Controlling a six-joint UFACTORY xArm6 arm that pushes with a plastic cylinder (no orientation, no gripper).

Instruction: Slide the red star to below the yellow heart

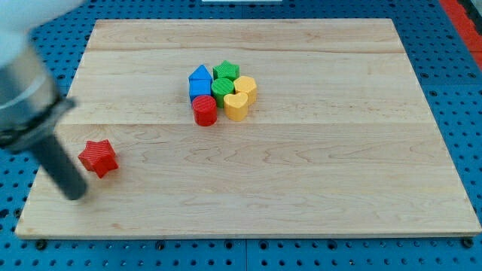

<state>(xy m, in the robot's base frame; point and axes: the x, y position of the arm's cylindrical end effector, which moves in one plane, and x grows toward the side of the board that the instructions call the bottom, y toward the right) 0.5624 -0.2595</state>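
Note:
The red star point(99, 157) lies on the wooden board point(301, 173) near the view's left edge. The yellow heart point(236, 106) sits in a cluster near the board's middle, far to the right of and above the star. My tip point(76, 195) rests on the board just left of and below the red star, close to it; I cannot tell whether it touches. The dark rod slants up to the view's top left.
The cluster also holds a red cylinder point(204, 110), a blue block point(200, 80), a green star point(225, 71), a green block point(222, 89) and a yellow block point(246, 87). A blue pegboard point(452, 45) surrounds the board.

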